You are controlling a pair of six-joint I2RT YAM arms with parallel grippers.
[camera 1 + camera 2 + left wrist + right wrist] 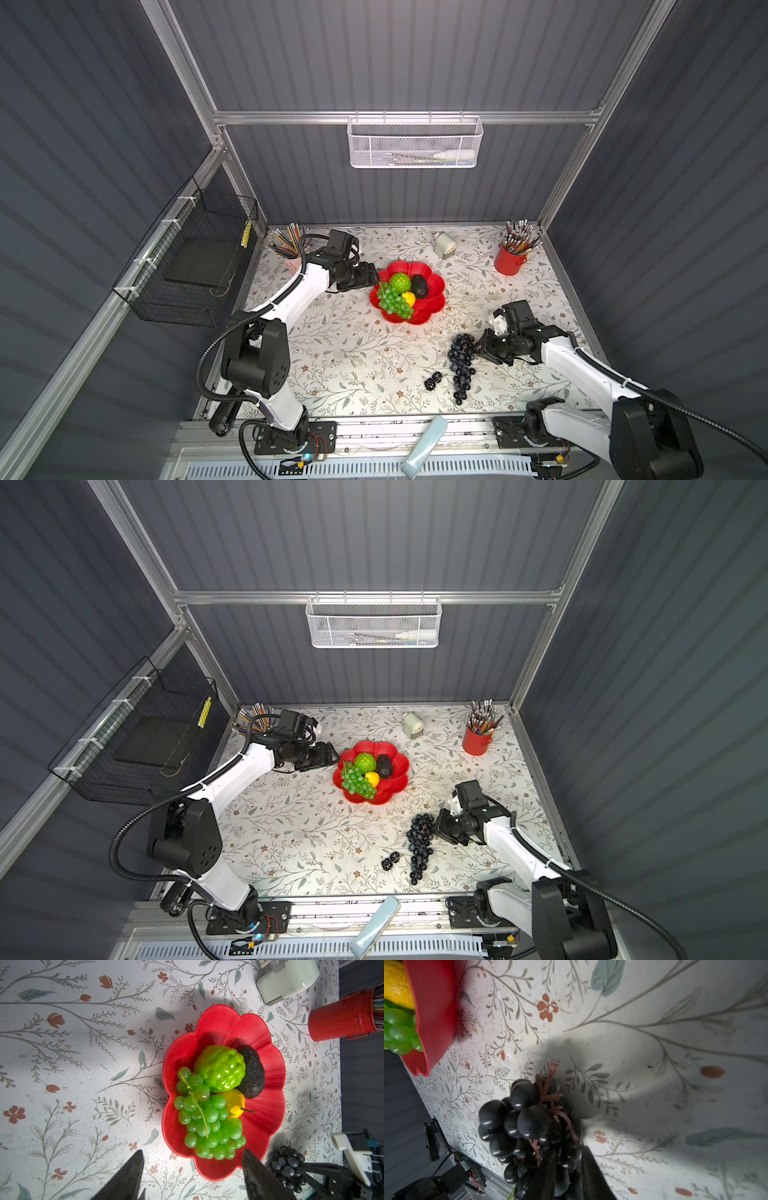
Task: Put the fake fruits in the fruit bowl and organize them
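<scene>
Fruit bowl (pixel 435 296) sits mid-surface, toward the back. Four fake fruits are in it:
- Green grape bunch (pixel 395 301) lies along the left and front side, touching the small yellow fruit (pixel 409 298).
- Lime-green scaly ball (pixel 400 282) is behind the grapes.
- Black bumpy oval (pixel 420 286) is pressed against the ball's right side. The left wrist view shows the contact clearly.

Two are not in the bowl. The dark-purple grape bunch (pixel 462 365) lies stretched out on the surface (pixel 332 353), front-right of the bowl, with its stem end toward the bowl. The tiny black berry cluster (pixel 433 380) sits just left of the bunch's lower half, not touching it.

Left hand (pixel 374 277) hovers at the bowl's left rim with its fingers (pixel 133 1176) spread wide and nothing between them. In the left wrist view it frames the green grapes from above.

Right hand (pixel 481 347) is low, at the right side of the dark bunch's upper end. In the right wrist view its fingers (pixel 591 1167) are partly open around the grapes near the reddish stem, and berries bulge out past the tips. The rest of the bunch is in contact with the surface in both top views.

Red pencil cup (pixel 509 259) is back-right, well clear of the bowl. A pale green box-like item (pixel 444 243) sits behind the bowl. A pink pencil cup (pixel 291 262) is back-left, partly hidden by the left arm.
</scene>
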